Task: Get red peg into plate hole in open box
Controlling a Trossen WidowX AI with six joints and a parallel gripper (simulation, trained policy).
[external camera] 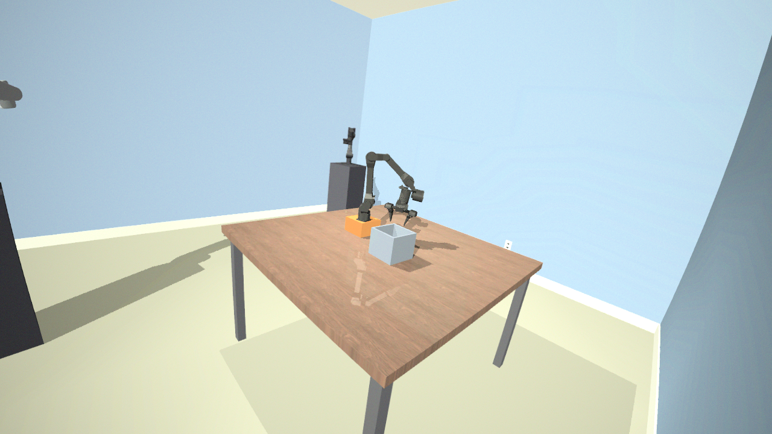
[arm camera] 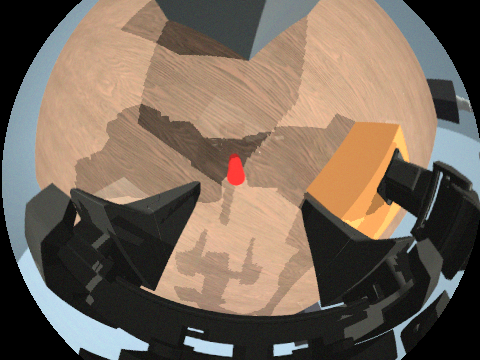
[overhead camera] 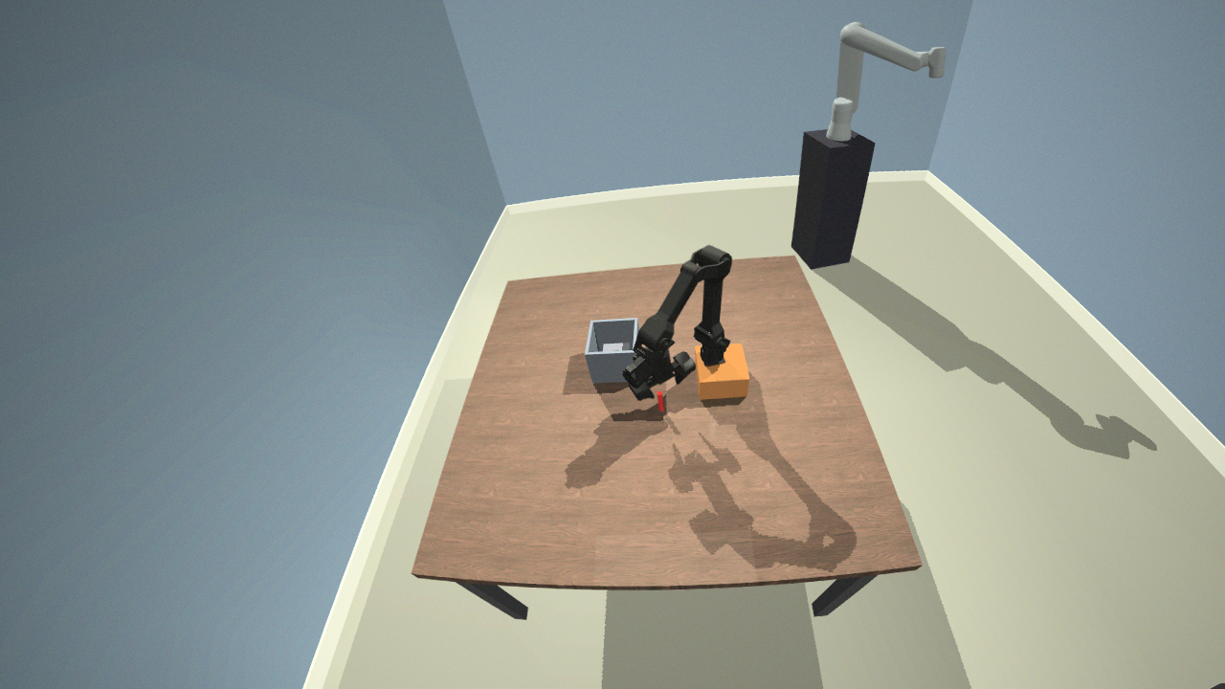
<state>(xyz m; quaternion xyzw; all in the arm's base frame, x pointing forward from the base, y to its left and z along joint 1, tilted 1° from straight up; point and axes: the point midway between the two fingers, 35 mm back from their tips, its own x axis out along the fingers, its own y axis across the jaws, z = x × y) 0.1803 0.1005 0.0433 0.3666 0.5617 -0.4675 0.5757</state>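
Approaching the Upright Peg With Fingers Spread

The fingers [overhead camera: 661, 387] [external camera: 398, 222] are released, wide apart with nothing between them; the red peg [overhead camera: 661, 402] [arm camera: 235, 170] stands on the counter [overhead camera: 547, 531] [external camera: 377, 323] [arm camera: 270, 95], near the open box [overhead camera: 612, 369] [external camera: 391, 247] [arm camera: 215, 25]. A sideways drift in the descent could let one fingertip knock the peg over; closing off-centre could tilt it. The peg is smooth and slim; the box grey, square and thin-walled; the counter brown, streaked wood grain.
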